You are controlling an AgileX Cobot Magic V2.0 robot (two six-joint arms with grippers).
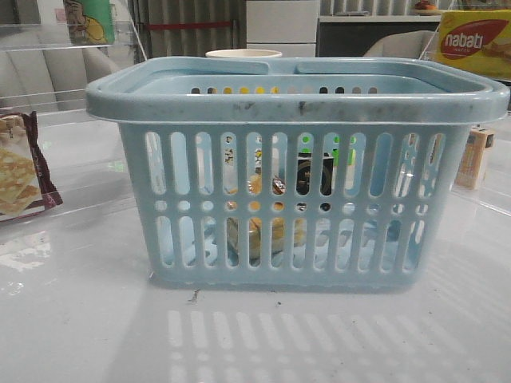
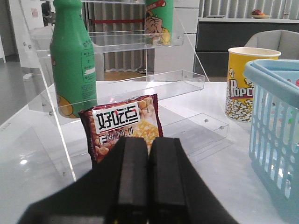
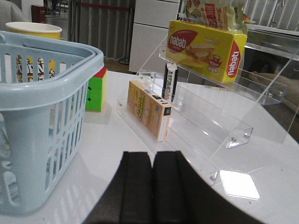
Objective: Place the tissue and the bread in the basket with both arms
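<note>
The light-blue slotted basket stands in the middle of the table. Through its front slots I see the golden-brown bread lying on the basket floor, with a dark item above it. I cannot make out the tissue; if it lies in the basket the wall hides it. My left gripper is shut and empty, left of the basket, facing the cracker packet. My right gripper is shut and empty, right of the basket. Neither gripper shows in the front view.
A maroon-edged cracker packet leans on a clear acrylic shelf holding a green bottle. A popcorn cup stands behind the basket. On the right are a puzzle cube, a small tan box and a yellow-red Nabati box on another acrylic shelf.
</note>
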